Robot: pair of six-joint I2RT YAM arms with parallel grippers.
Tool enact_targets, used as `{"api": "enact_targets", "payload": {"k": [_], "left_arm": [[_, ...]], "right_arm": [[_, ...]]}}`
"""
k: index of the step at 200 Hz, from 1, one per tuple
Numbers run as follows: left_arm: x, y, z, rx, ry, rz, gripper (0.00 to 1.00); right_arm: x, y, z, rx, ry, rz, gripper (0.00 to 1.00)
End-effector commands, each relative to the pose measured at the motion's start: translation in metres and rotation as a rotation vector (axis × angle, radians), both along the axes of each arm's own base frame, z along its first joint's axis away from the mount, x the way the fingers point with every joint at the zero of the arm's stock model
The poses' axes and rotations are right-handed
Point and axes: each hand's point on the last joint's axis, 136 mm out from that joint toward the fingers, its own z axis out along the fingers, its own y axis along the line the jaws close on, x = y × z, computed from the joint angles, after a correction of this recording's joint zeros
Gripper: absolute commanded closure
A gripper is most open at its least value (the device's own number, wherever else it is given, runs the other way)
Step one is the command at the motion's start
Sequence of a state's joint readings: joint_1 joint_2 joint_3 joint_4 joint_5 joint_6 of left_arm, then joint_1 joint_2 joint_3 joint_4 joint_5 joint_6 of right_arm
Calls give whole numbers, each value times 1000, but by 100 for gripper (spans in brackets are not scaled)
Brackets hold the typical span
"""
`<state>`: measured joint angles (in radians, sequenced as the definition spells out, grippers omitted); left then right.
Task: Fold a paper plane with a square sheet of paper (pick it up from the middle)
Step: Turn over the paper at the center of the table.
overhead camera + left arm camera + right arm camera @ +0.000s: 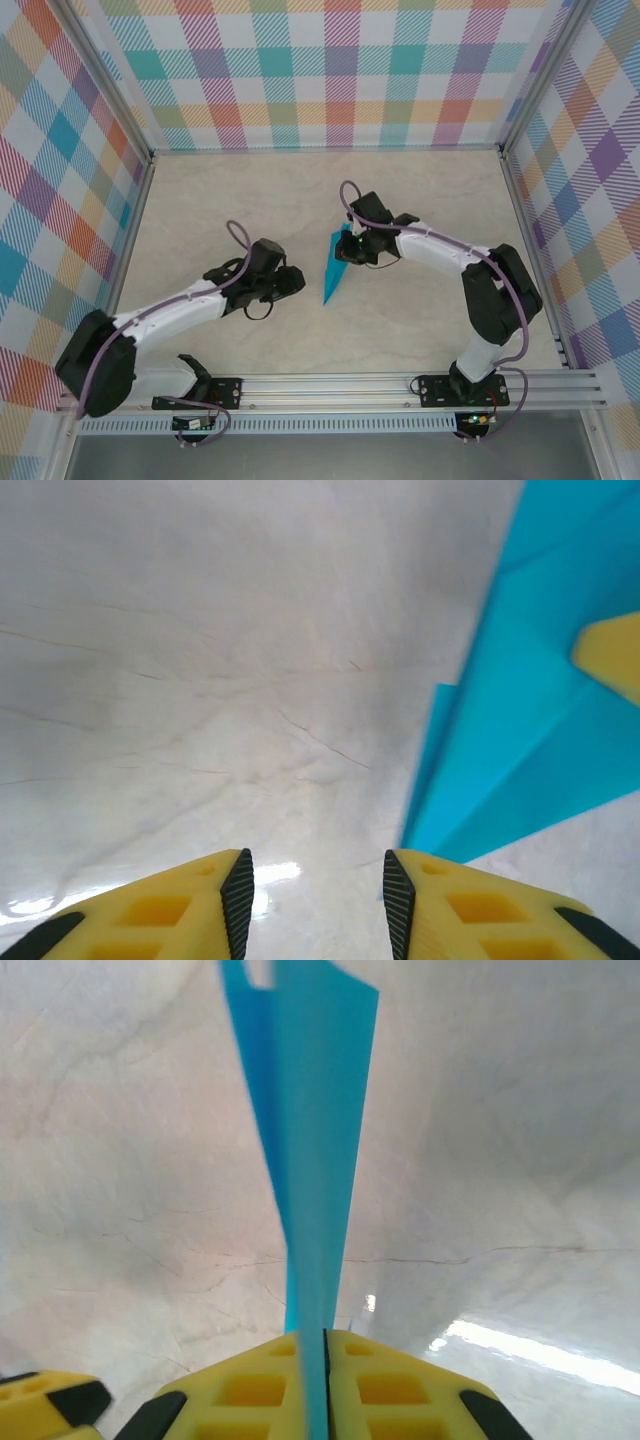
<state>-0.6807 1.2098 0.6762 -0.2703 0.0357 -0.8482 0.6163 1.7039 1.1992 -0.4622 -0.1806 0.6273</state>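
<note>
Top external view gave me both arms reaching inward over the pale marbled table (pixel 220 200). My left arm ran low from its base at the near left, stretched forward and to the right, with the left gripper (pixel 297 281) pointing toward the middle of the table. My right arm rose from its base at the near right, bent sharply at the elbow by the right wall, and its forearm reached back to the left, so that the right gripper (pixel 346 254) sat near the centre. The two grippers faced each other, close but apart.

Between them was the teal paper plane (pixel 334 271), a long narrow dart whose point aimed toward the near edge. Its wider end was at the right gripper.

On the right wrist camera I saw the right gripper (pixel 322 1345) with its yellow fingers pressed together on the paper plane (pixel 310 1150), which stood edge-on and ran away from the camera above the table.

On the left wrist camera the left gripper (pixel 317 880) had its jaws parted with bare table between them and nothing held. The paper plane (pixel 520 740) hung to the right of it, its lower tip just beside the right-hand finger; I could not tell whether they touched.
</note>
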Motion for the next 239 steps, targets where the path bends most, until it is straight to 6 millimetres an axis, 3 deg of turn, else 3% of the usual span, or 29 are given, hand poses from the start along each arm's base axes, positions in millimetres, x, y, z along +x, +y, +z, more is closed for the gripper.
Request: {"api": "enact_targets", "payload": {"k": [1,39,72,118,166,239], "left_arm": [[-7,50,-10,110,1,157,57],[-18,79,-9,105,-16,226,52],[-22,88,-12,96,-10,256,51],[-22,97,-5,86,-34,307,50],[-29,109,-5,96,-38,339,48],[-37,120,-10,79,-48,387,43]], "right_arm": [[-26,-52,2,-315,48,117,90],[-17,-90,25,-592,12,131,90],[-9,-98,40,-810,-37,178,89],[-6,-74,22,-987,-37,245,89],[-4,-43,-5,-1064,-27,272,88],[-8,-34,-33,-1093,15,249,86]]}}
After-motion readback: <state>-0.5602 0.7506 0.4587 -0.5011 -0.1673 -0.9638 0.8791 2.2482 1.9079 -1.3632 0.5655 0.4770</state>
